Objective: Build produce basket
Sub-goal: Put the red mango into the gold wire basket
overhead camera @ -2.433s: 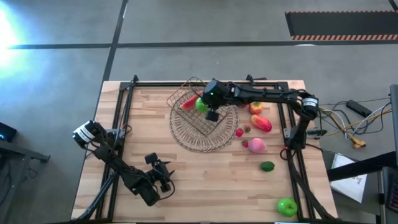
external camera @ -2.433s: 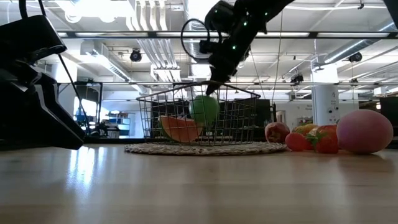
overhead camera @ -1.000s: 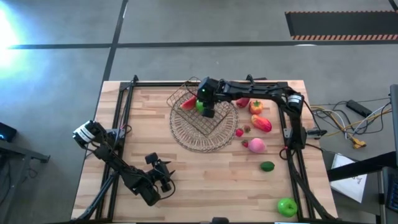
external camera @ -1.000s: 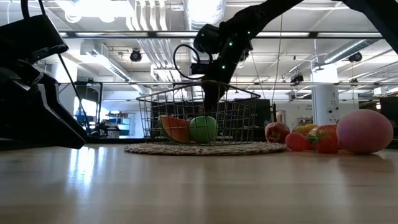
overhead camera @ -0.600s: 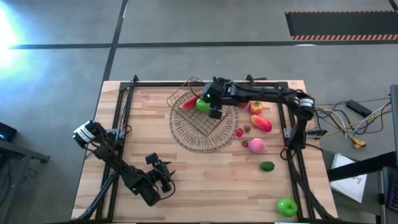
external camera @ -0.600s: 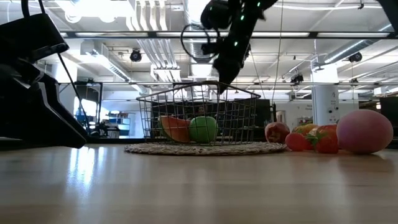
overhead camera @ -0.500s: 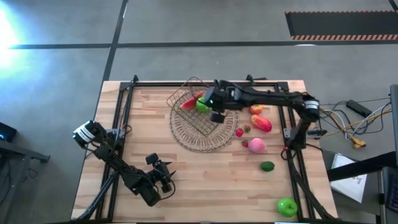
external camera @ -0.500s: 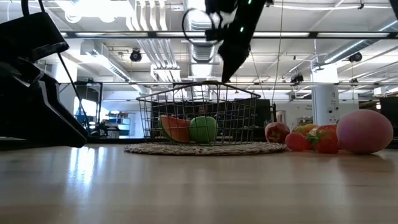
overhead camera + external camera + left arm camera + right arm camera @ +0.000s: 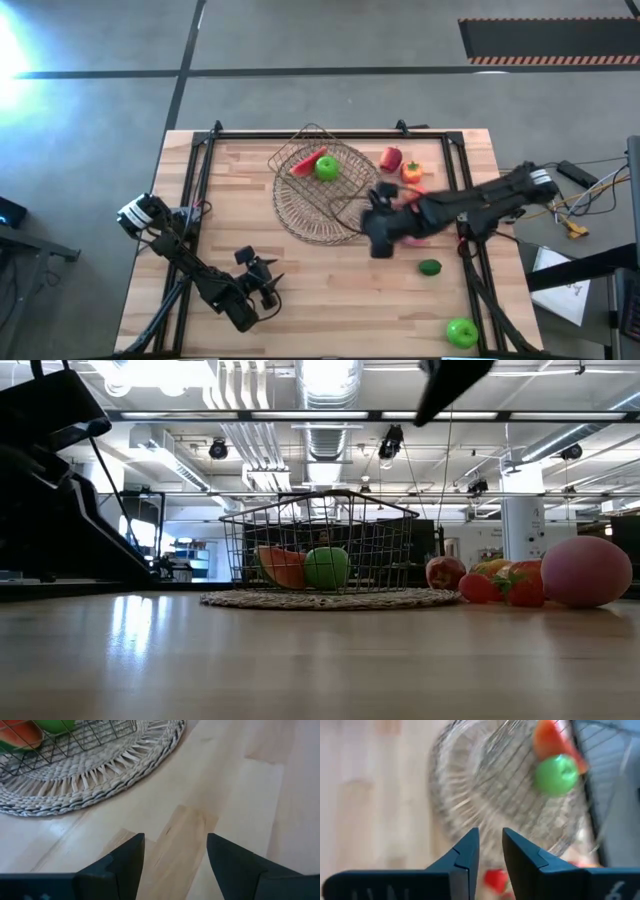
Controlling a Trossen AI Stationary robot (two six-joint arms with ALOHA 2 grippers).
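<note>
Your basket has two things in it now: a green apple and a red-orange piece. The rest still lie on the worktop, like the pink fruit and another green apple. Your right end effector is empty, fingers nearly together. Your left end effector waits, half open.

Two matte-black, multi-jointed robot arms w/ boxy links: left arm has a white cylindrical cap at its base joint & thin dark cables along the links; right arm has a similar white band at its base end. Left gripper: two flat, dark, wedge-shaped fingers w/ angled inner faces. Right gripper: same dark blue-grey tapered fingers on a black block.
</note>
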